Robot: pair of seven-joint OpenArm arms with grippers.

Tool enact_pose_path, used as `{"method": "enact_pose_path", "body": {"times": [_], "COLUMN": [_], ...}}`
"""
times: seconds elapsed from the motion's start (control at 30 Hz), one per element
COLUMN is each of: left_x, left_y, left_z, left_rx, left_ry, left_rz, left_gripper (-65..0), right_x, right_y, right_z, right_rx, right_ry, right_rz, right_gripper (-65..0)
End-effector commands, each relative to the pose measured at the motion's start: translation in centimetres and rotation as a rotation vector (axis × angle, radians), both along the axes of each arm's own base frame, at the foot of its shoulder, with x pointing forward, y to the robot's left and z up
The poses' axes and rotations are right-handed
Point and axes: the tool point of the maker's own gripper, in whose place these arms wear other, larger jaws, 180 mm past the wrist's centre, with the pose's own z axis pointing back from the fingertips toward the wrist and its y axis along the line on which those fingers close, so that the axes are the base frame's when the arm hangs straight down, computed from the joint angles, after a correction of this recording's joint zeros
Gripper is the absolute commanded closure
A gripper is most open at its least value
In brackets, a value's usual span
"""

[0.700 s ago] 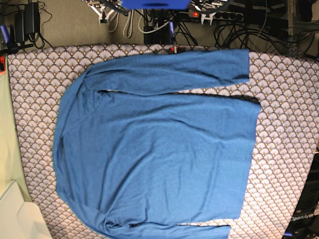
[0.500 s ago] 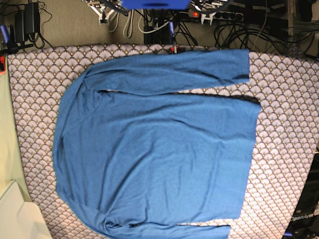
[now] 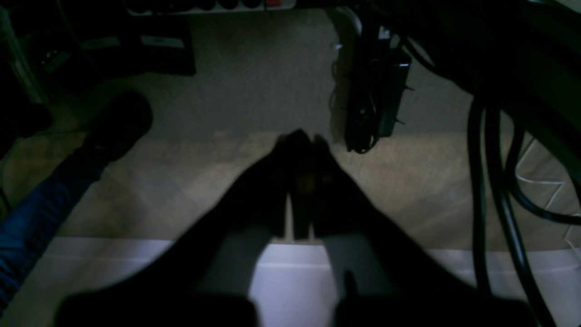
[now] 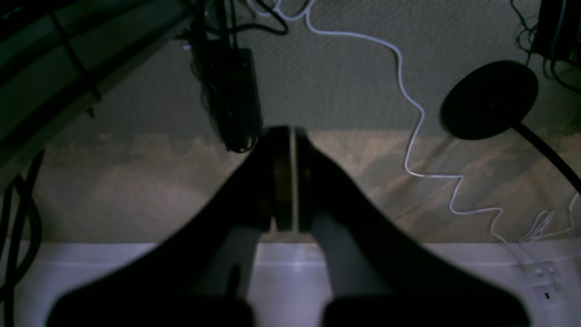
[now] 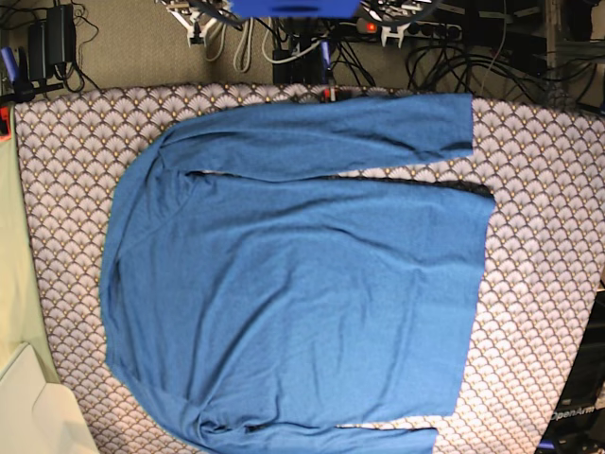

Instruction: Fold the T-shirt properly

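T-shirt (image 5: 293, 284): you have it spread flat, unfolded, filling the centre of the patterned surface (image 5: 539, 265), one sleeve along the upper frame. Left pincer (image 3: 299, 181) and right pincer (image 4: 286, 177): both closed, empty, aimed at the floor. Risk, in my judgement: a shallow pinch on the soft knit may drag and bunch it.

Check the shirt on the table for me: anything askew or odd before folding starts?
Nothing stands out. The T-shirt lies flat and unfolded on the patterned table cover, one sleeve laid along the body; its lower part runs past the picture's edge.
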Motion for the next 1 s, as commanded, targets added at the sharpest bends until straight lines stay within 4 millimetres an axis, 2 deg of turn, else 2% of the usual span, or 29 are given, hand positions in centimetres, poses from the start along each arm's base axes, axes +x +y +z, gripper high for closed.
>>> {"method": "enact_pose_path", "body": {"times": [0.0, 0.17, 0.37, 0.53, 0.67, 0.87, 0.97], "left_x": [-0.9, -0.8, -1.1, -2.0, -2.4, -1.6, -1.3], "left_y": [0.3, -0.1, 0.7, 0.5, 0.3, 0.6, 1.9], "left_z": [0.0, 0.3, 1.1, 1.6, 2.4, 5.1, 7.0], "left_rx": [0.005, -0.006, 0.002, -0.004, -0.011, -0.014, -0.001], "left_ry": [0.013, -0.05, -0.109, -0.124, -0.161, -0.271, -0.327], "left_rz": [0.0, -0.002, -0.006, -0.008, -0.01, -0.025, -0.047], "left_gripper": [-0.2, -0.2, -0.2, -0.2, -0.2, -0.2, -0.2], "right_x": [-0.2, -1.1, -1.0, -1.4, -1.0, -0.4, 0.1], "right_y": [-0.8, -0.8, -1.2, -1.9, -2.7, -3.0, -3.6], "right_z": [0.0, 0.1, 0.9, 3.0, 5.0, 8.2, 10.1], "right_rx": [-0.023, -0.023, -0.032, -0.047, -0.061, -0.071, -0.079], "right_ry": [0.0, 0.009, -0.075, -0.171, -0.246, -0.342, -0.389], "right_rz": [-0.003, -0.005, 0.005, 0.019, 0.036, 0.049, 0.07], "right_gripper": [0.0, 0.0, 0.0, 0.0, 0.0, 0.0, 0.0]}}
